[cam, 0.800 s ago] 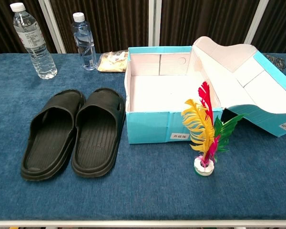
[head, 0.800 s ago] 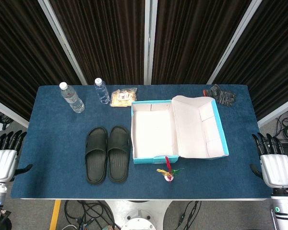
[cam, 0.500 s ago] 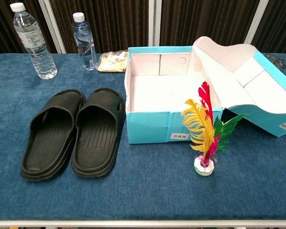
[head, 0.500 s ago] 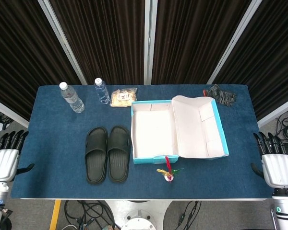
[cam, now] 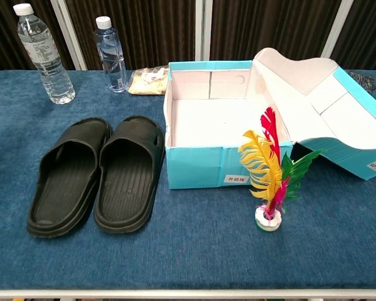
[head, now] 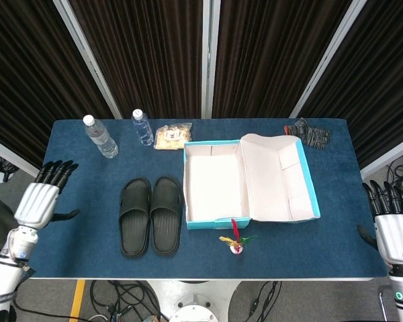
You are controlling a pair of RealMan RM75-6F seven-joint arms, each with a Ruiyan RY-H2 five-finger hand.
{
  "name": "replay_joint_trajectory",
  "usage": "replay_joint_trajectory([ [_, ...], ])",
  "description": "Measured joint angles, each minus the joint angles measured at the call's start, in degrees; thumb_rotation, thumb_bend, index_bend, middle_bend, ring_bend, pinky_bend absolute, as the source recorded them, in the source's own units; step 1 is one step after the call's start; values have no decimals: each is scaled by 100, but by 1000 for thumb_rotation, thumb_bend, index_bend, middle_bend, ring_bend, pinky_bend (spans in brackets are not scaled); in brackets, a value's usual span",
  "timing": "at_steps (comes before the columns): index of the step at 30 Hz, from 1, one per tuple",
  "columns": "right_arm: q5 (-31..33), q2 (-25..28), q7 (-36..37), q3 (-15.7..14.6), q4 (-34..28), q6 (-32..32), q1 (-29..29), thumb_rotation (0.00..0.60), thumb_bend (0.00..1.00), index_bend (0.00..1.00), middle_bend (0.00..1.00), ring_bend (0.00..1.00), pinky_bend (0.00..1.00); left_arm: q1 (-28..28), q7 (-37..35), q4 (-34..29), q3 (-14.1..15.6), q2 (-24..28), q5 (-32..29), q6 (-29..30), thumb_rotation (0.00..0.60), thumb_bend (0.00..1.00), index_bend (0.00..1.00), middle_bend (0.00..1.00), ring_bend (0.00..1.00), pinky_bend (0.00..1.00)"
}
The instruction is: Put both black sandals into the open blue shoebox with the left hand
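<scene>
- Head view: two black sandals (head: 151,216) lie side by side just left of the open blue shoebox (head: 215,186), long axes front-to-back. The left hand (head: 39,199) and right hand (head: 393,228) are empty, fingers apart, at the table's (head: 87,188) side edges.
- Chest view: neither hand shows. The sandals' strapped toe ends point away from the robot, heels toward it.

Black sandals (cam: 97,172) with ribbed soles lie on a dark blue table (cam: 194,251). The shoebox (cam: 203,166) is turquoise outside, white inside. The feather toy (cam: 269,172) shows yellow, red, green, pink.
</scene>
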Motion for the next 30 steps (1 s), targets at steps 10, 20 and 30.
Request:
replay_joint_trajectory([
  [10, -45, 81, 203, -34, 55, 118, -98, 600, 99, 4, 68, 0, 106, -1189, -384, -276, -445, -106, -934, -1723, 600, 0, 73, 61, 0, 44],
  [20, -35, 92, 388, -57, 186, 152, -158, 600, 99, 4, 68, 0, 106, -2083, 77, -221, -539, -772, -2227, -2584, 600, 0, 73, 61, 0, 44],
  [30, 37, 92, 565, -52, 323, 128, -191, 600, 99, 4, 67, 0, 106, -2835, 1054, 223, -351, -1655, -3747, -2756, 600, 0, 72, 61, 0, 47],
])
